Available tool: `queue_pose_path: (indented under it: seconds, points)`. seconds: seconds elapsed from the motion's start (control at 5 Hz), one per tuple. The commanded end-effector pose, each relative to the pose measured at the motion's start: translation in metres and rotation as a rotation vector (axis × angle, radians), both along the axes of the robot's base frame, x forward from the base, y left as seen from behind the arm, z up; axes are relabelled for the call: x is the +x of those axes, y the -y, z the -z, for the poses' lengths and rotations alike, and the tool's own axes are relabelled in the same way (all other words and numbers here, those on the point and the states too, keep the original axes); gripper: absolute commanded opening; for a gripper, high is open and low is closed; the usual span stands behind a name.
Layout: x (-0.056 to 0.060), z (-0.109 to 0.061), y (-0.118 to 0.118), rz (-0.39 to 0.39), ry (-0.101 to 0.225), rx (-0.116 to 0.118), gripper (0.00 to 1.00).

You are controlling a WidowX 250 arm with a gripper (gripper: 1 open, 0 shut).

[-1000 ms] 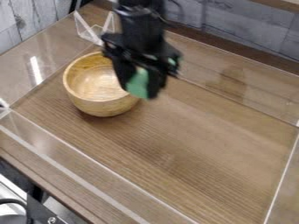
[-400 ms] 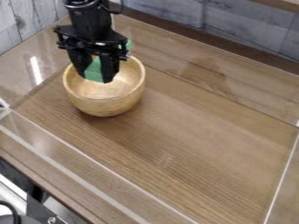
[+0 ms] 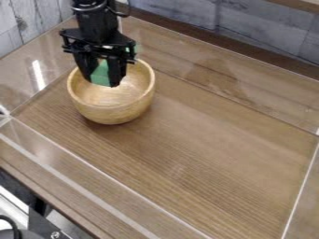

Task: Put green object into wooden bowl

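Wood-grain tabletop (image 3: 212, 149) in a medium brown fills most of the view, fenced by low clear plastic walls (image 3: 75, 191) whose edges catch the light as pale lines; behind it runs a grey, weathered plank backdrop, and a dark strip at the lower left corner is cut off by the picture's edge and cannot be identified. Toward the upper left of the tabletop sits the wooden bowl (image 3: 112, 98), round, light tan, with thick rounded walls and a smooth hollow showing faint grain. A black gripper (image 3: 103, 73) hangs directly over the bowl's far rim, pointing down, its upper body running out of the top of the picture. Its dark fingers (image 3: 85, 63) are closed on the green object (image 3: 104, 73), a matte mint-green block held between them roughly upright, so that only a narrow band of it shows in the gap and along the right side; the rest of the block is covered by the fingers. The block's lower end sits above the bowl's hollow, near the back wall, and whether it touches the wood is hard to make out. The gripper also hides the far left part of the bowl's rim.
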State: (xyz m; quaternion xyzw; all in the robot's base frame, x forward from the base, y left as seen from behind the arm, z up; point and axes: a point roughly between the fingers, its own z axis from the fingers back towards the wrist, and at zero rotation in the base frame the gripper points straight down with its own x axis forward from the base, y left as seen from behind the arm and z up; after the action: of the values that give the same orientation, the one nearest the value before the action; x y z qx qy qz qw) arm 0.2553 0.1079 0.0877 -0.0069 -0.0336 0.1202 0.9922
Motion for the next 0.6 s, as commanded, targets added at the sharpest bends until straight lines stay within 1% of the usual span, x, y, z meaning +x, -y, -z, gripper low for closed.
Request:
queue_pose_path:
  seconds: [0.0,0.4]
  points:
    - [0.013,-0.01,-0.013,0.012,0.049,0.029,0.0]
    - [0.019,0.001,-0.004,0.092,0.042,0.026,0.0]
